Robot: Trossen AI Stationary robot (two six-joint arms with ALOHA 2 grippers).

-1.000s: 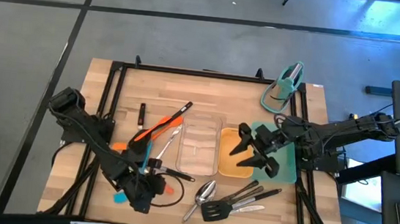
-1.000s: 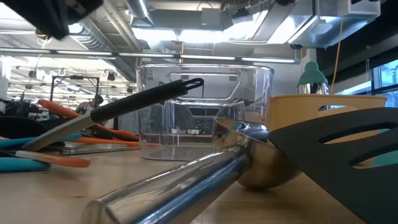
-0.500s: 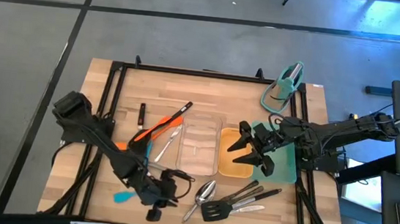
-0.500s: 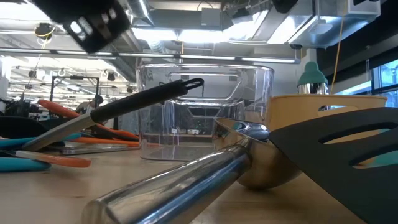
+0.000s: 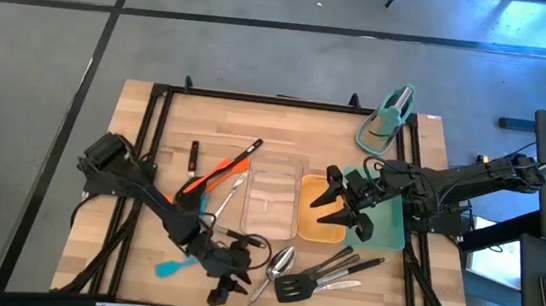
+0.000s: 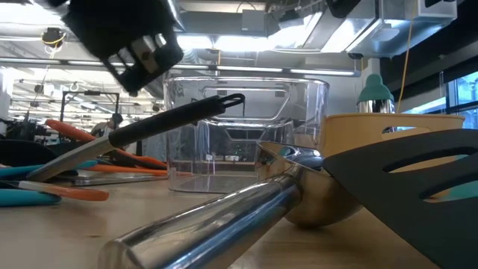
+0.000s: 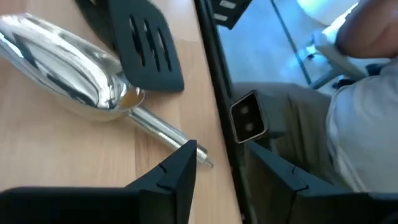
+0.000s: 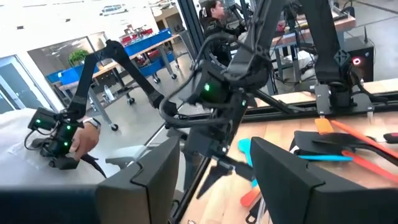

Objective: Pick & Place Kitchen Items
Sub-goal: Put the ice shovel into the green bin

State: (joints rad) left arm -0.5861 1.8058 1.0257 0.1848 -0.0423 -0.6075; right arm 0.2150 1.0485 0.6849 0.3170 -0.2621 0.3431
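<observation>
Left pincer point(image 5: 223, 287) low at worktop point(image 5: 145, 131) front edge, fingers parted, nothing between them. Steel spoon point(image 7: 68, 74) and black slotted turner point(image 7: 149, 53) lie just ahead, likely next pick. Right pincer point(image 5: 339, 218) hovers wide and empty over yellow tray point(image 5: 318, 233), waiting.

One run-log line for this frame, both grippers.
left gripper: open, empty, near front edge beside steel spoon | right gripper: open, empty, above yellow tray
</observation>
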